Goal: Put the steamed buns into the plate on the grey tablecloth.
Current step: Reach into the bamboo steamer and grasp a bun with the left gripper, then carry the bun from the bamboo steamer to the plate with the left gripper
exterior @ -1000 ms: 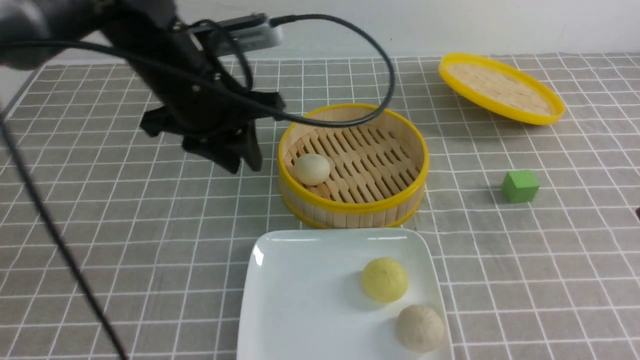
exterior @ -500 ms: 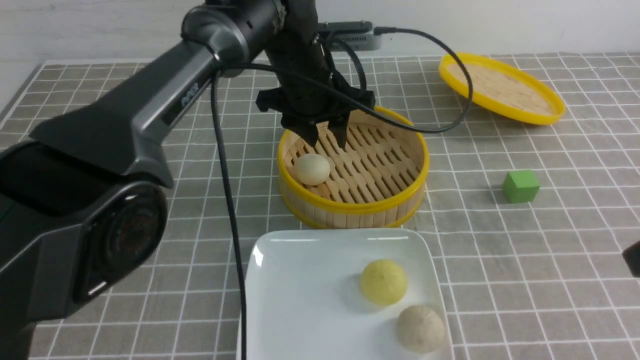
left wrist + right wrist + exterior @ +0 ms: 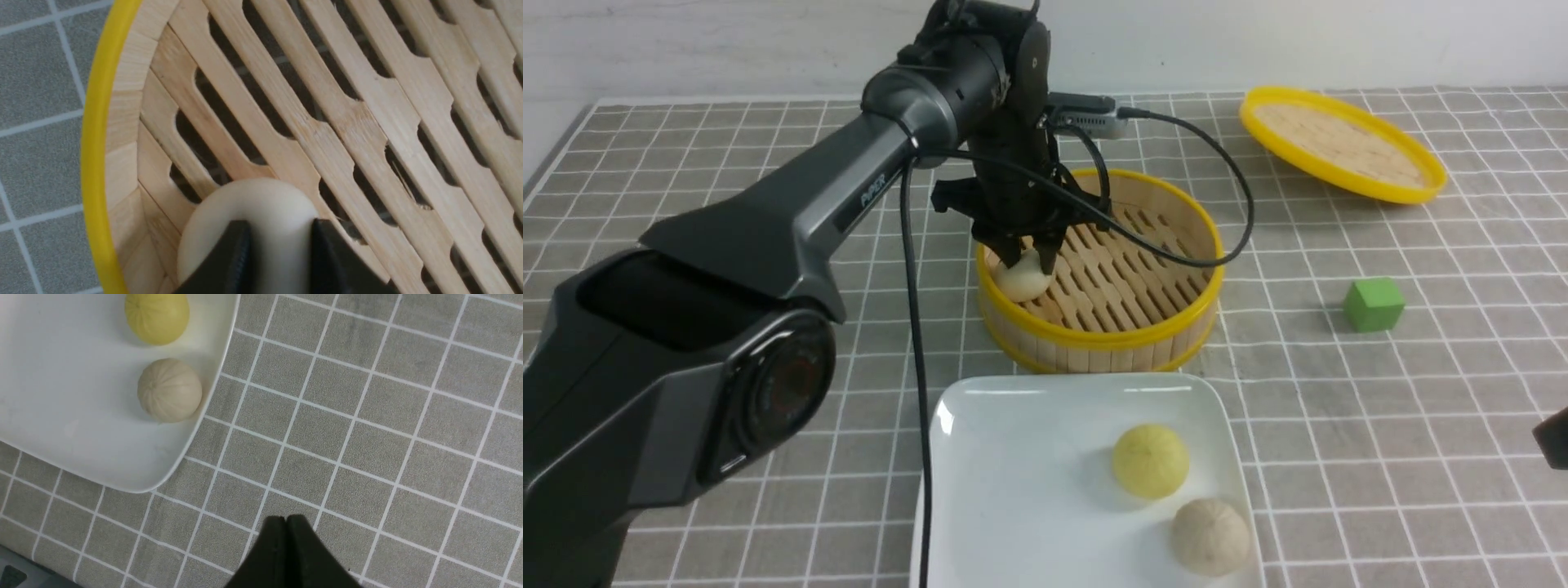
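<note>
Grey tablecloth (image 3: 1339, 457) w/ thin white grid covers the counter everywhere in view. It lies flat, w/ slight creases by the bamboo steamer (image 3: 1094, 335). Plain white wall (image 3: 1258, 41) runs along the far edge. Yellow-rimmed lid (image 3: 1342, 145) is at far right. Green cube (image 3: 1373, 304) sits right of the steamer, well apart.

White plate (image 3: 1013, 490) is just in front of the steamer. Yellow bun (image 3: 1150, 460) and beige bun (image 3: 1210, 536) sit on its right side, near each other, not touching. Off-white bun (image 3: 1023, 282) is inside the steamer by its left wall. Left fingers (image 3: 237, 261) are closing on its two sides, pointing down.

Hard to see: the fingers cover the bun's top in front view, and the left wrist view cuts part of it off. Can't tell if it is on the slats or just off them. Plate's near edge runs out of frame. Right arm (image 3: 1553, 437) shows only as a dark bit at the front view's right edge. Right fingers (image 3: 286, 555) are pressed together, empty, over cloth near the plate's corner. Dark patch (image 3: 12, 575) past the cloth edge can't be identified.
</note>
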{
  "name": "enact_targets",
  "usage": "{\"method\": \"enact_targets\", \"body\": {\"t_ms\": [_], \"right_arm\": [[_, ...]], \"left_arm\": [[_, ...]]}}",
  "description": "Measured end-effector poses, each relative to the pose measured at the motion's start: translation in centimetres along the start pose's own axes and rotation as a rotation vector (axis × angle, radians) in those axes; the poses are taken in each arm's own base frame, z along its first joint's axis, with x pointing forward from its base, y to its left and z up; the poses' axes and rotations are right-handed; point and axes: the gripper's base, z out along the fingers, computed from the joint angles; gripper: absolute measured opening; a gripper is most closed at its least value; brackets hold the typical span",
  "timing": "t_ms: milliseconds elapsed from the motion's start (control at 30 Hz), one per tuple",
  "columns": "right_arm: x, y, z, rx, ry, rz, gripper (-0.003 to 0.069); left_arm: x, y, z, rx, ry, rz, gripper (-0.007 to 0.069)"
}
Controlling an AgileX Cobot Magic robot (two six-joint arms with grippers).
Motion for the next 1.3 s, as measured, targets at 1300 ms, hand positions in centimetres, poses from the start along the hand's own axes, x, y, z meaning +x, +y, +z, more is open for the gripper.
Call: {"method": "enact_targets", "body": {"t_ms": [1300], "right_arm": [[-0.1, 0.2, 0.0, -0.025, -0.013, 0.013, 0.0016]], "left_arm": [[21.0, -1.1, -4.6, 0.659, 0.09, 0.003, 0.0034]]}}
